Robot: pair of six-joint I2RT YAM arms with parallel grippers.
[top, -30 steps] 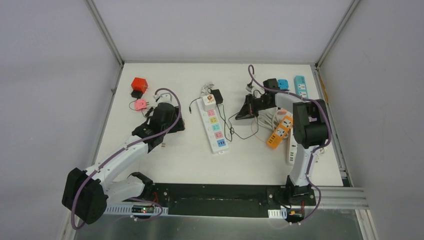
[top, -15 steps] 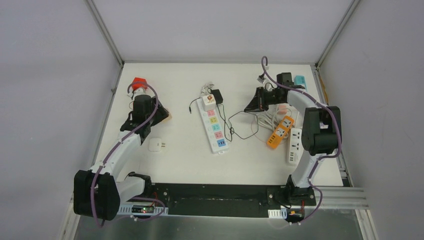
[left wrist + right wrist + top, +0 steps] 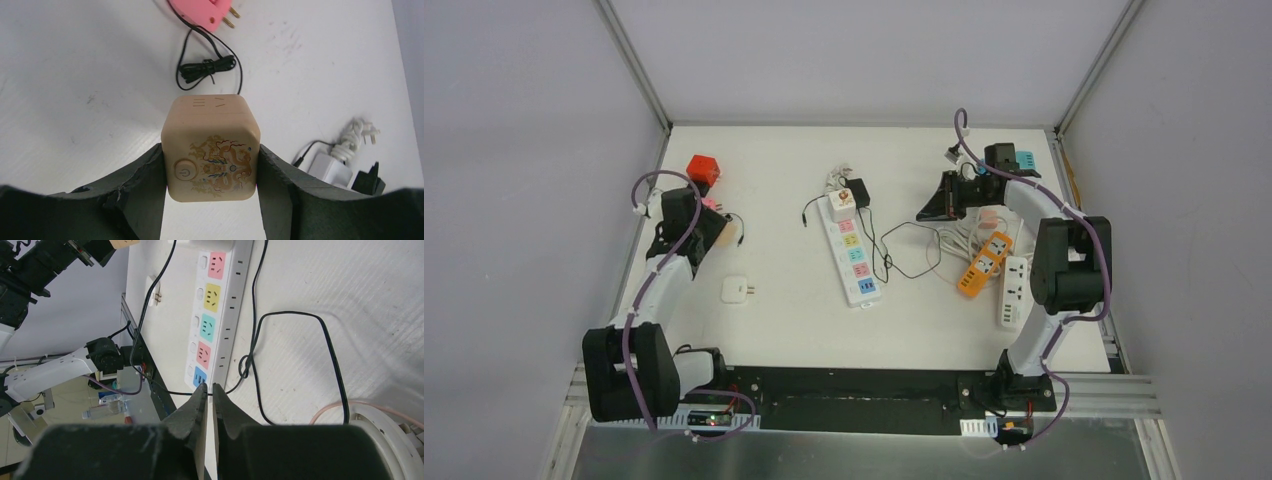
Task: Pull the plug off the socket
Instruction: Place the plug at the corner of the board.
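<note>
Over the table's (image 3: 924,320) far-left part the left gripper (image 3: 210,172) clamps the beige cube socket (image 3: 210,125): set it down level, clear of the white plug (image 3: 737,290) lying free nearby. The right gripper (image 3: 209,390), nearly closed, holds nothing.

both arms same build: left arm (image 3: 662,285) and right arm (image 3: 1028,330) have white links and chunky black joint housings. purple cable (image 3: 960,135) runs loose along the outside of each, looped at the wrist. black bases (image 3: 702,366). fingers (image 3: 135,197) matte black, inner edges rough and chipped
</note>
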